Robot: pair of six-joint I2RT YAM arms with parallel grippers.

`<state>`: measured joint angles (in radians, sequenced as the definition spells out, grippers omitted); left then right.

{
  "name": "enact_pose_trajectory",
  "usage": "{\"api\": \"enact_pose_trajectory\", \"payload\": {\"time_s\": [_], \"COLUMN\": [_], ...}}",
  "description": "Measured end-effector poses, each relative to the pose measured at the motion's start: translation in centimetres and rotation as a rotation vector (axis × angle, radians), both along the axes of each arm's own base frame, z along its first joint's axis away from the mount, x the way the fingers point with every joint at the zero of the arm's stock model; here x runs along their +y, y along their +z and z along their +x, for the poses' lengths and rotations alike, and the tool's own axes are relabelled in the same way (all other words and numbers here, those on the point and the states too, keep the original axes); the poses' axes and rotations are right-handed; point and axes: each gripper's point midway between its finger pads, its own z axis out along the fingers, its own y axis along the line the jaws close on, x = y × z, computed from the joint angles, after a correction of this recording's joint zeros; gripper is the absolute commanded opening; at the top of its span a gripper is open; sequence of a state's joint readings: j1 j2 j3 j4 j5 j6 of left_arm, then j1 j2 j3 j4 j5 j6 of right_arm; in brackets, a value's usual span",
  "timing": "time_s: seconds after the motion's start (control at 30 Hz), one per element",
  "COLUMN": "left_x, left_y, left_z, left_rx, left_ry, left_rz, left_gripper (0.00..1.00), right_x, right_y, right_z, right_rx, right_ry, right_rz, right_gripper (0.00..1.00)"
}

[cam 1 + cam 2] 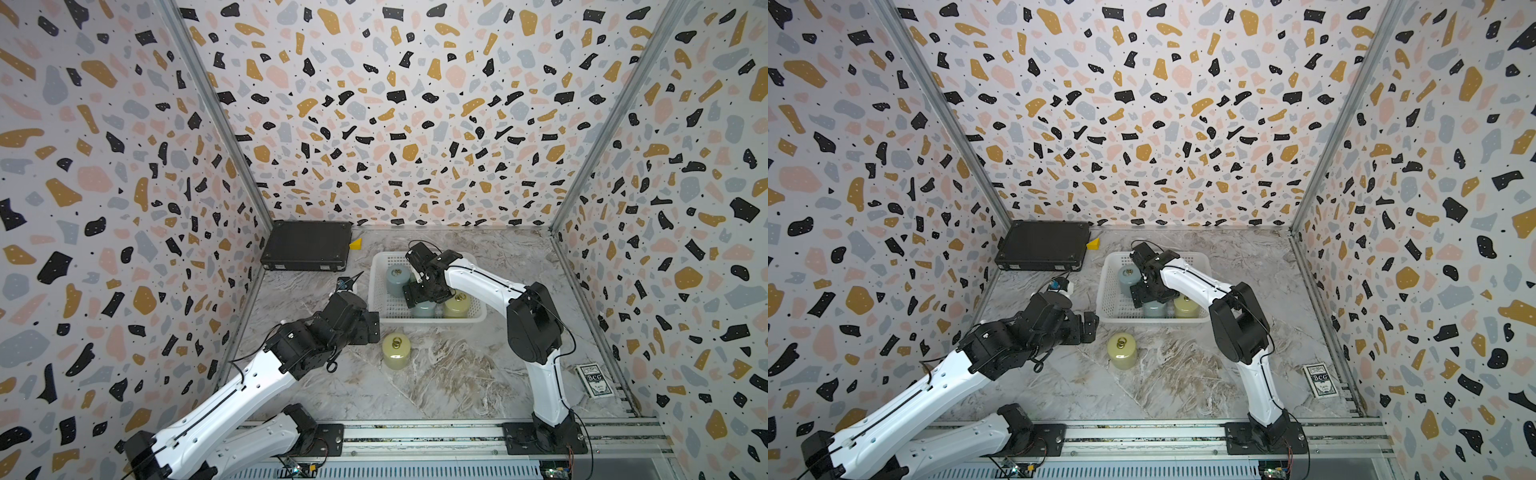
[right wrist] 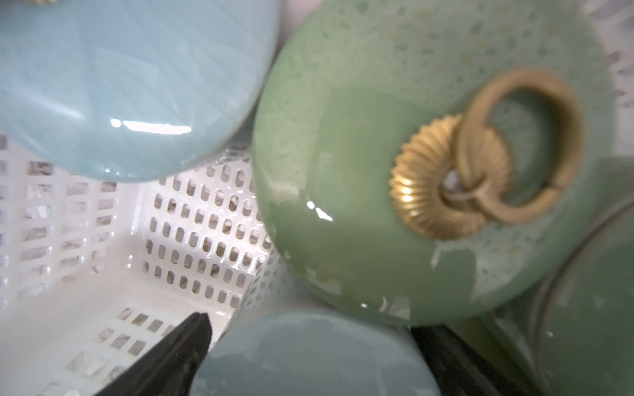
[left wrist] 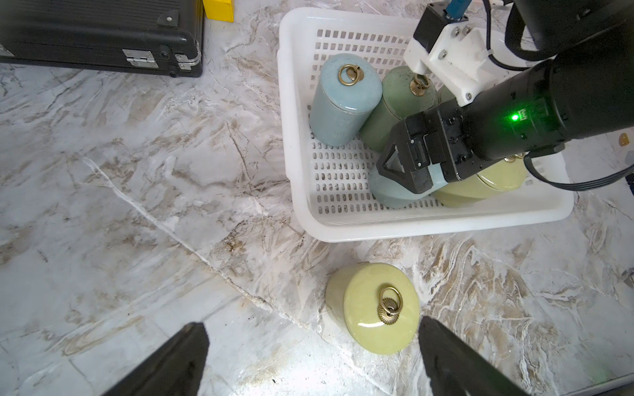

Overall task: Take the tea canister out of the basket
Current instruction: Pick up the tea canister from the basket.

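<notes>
We find the basket (image 1: 432,319) on the worktop (image 1: 457,374) with several canisters (image 1: 397,278) inside. Another canister (image 1: 396,348) stands just before it; a case (image 1: 307,245) lies behind to the left, a card box (image 1: 595,380) before to the right.

Bright, even light — right wrist view blurred, glare on glaze.

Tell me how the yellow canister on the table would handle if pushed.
The canister stands upright and squat on the table, so it would probably slide rather than tip. Its glossy glaze suggests slippery sides. It looks ceramic, so it is likely heavy for its size and apt to chip.
</notes>
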<state>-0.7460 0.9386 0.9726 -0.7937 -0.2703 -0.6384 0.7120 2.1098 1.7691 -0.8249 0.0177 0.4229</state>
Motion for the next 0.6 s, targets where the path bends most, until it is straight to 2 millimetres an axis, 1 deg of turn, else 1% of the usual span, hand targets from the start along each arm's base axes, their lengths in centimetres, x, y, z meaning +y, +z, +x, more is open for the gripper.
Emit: {"api": "enact_pose_trajectory", "payload": {"time_s": [0.23, 0.53, 0.6], "left_x": [0.03, 0.18, 0.22], "left_y": [-0.19, -0.29, -0.35], "left_z": [-0.04, -0.02, -0.07], "left_rx": [0.003, 0.005, 0.006], "left_ry": [0.000, 0.005, 0.005], "left_rz": [0.002, 0.003, 0.004], "left_gripper": [1.00, 1.00, 1.00], "right_x": [0.26, -0.01, -0.12], "right_y": [-0.60, -0.63, -0.58], "right_z": [-0.39, -0.49, -0.53], "right_rx": [-0.008, -0.013, -0.013], "right_ry": [0.011, 0.013, 0.015], "right_rz": [-0.007, -0.030, -0.038], "right_gripper": [0.96, 0.95, 0.96]}}
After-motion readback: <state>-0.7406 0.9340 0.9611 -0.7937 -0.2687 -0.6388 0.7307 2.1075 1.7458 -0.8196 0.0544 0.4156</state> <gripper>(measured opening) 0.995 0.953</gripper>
